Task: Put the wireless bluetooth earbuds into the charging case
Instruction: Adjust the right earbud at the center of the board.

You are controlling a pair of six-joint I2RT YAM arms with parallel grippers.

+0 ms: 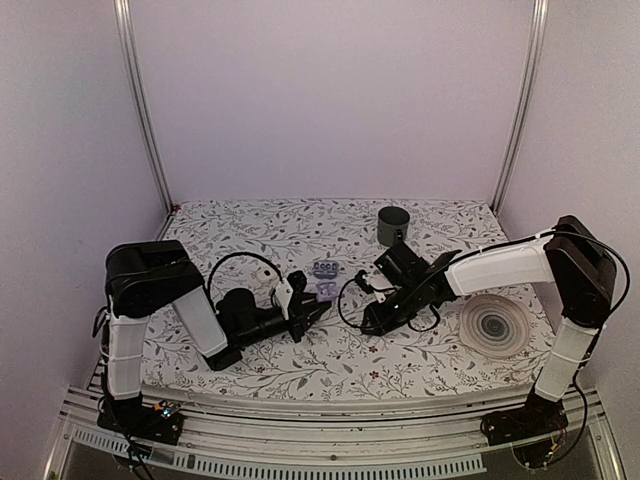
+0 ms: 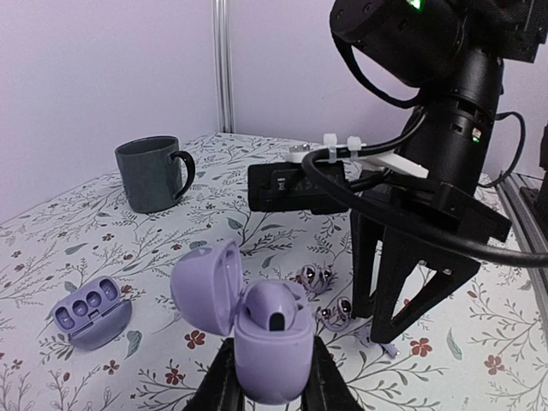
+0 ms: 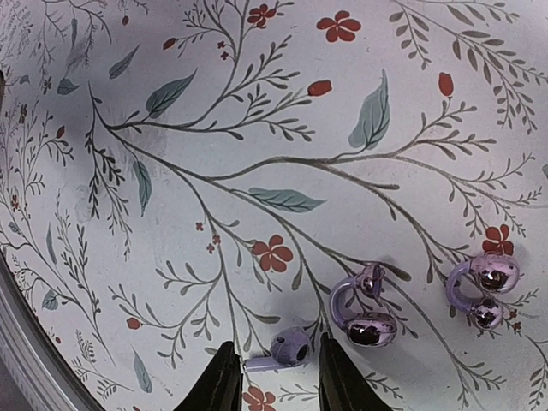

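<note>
My left gripper (image 2: pixel 272 381) is shut on a lilac flip-top earbud case (image 2: pixel 272 338), held upright with its lid open; a dark slot shows in its top. It also shows in the top view (image 1: pixel 322 291). The lilac pebble charging case (image 2: pixel 90 312) lies open on the cloth to its left, sockets up, and in the top view (image 1: pixel 325 268). My right gripper (image 3: pixel 276 377) points down, open, its fingers either side of a lilac stemmed earbud (image 3: pixel 287 349) lying on the cloth. Two glossy purple clip earbuds (image 3: pixel 364 312) (image 3: pixel 481 287) lie just beyond.
A dark mug (image 1: pixel 393 225) stands at the back, seen at the left in the left wrist view (image 2: pixel 152 173). A flat pale disc (image 1: pixel 495 325) lies at the right under the right arm. The right gripper (image 2: pixel 383 330) stands close in front of the held case.
</note>
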